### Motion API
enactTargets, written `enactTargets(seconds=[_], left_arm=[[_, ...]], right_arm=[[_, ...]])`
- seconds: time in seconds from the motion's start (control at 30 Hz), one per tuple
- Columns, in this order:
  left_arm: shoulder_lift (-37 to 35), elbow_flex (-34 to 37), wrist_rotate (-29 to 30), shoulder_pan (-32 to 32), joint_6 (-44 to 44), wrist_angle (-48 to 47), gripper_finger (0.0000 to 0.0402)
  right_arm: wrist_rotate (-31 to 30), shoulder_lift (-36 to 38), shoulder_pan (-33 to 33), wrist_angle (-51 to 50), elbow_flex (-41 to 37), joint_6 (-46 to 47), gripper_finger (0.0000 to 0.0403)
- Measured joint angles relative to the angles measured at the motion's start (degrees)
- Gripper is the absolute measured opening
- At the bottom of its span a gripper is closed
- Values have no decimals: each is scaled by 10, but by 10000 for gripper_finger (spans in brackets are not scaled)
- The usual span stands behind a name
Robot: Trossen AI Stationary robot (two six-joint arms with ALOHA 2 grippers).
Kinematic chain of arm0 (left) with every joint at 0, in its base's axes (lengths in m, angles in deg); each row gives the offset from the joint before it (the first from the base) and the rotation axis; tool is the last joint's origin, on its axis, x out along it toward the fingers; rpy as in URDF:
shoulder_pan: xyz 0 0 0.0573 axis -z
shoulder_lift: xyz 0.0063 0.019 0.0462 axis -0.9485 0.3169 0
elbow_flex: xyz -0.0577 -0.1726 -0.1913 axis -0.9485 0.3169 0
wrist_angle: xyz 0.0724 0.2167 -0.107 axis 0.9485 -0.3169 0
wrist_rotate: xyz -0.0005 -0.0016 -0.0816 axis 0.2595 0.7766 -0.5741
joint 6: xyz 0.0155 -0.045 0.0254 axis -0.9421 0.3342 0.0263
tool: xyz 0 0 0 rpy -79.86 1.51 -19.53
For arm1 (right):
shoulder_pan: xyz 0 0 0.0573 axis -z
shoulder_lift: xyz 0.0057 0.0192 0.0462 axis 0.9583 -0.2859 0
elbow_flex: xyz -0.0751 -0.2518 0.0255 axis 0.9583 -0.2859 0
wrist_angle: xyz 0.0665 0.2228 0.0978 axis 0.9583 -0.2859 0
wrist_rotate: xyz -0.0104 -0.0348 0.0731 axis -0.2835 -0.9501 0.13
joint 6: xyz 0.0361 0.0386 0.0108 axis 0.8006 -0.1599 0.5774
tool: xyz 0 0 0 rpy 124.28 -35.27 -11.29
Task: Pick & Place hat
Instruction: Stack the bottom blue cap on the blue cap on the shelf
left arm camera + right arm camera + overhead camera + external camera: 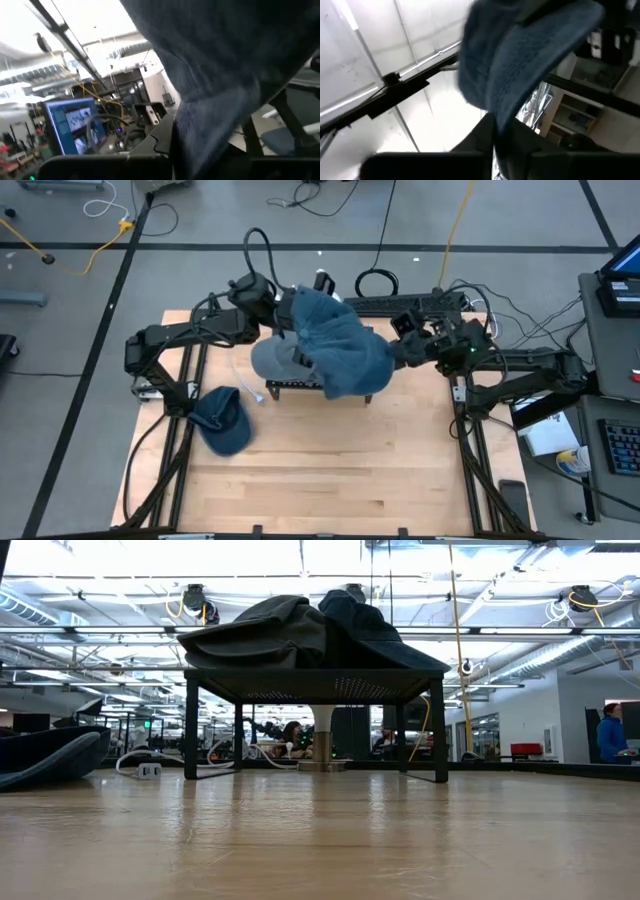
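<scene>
blue hat (340, 345), between both claws

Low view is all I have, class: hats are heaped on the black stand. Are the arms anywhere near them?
Observer: Yes. From above, both arms meet at the blue fabric cap on the black metal stand: the left end effector at its upper left, the right end effector at its right.
Operator: Is either one holding it?
Observer: The right wrist view shows the cap pinched between the right fingers.
</scene>
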Motion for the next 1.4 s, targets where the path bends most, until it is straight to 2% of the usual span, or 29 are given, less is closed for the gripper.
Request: enactTargets(seconds=[0.2,0.3,0.47,0.7,0.83,0.9,1.1,1.27,1.4], left_arm=[[0,0,5,1,80,-10,33],[0,0,17,2,128,-13,50],[0,0,18,2,193,-4,121],[-5,0,11,-2,223,-5,238],[-5,0,-9,-17,299,-6,284],[-5,0,-33,-26,352,-6,300],[-5,0,-110,-57,582,-6,318],[-10,1,-131,-61,663,-7,306],[-27,1,-137,-62,694,-17,296]], right_arm=[[-1,13,2,0,0,-23,7],[0,24,10,-7,-1,-27,6],[20,52,31,-13,-1,-31,5],[28,86,38,-14,0,-36,4],[36,110,38,-15,0,-57,4],[65,122,47,-24,0,-79,4],[136,172,79,-137,0,-189,5],[148,219,117,-290,0,-306,6],[148,248,146,-370,0,-365,6]])
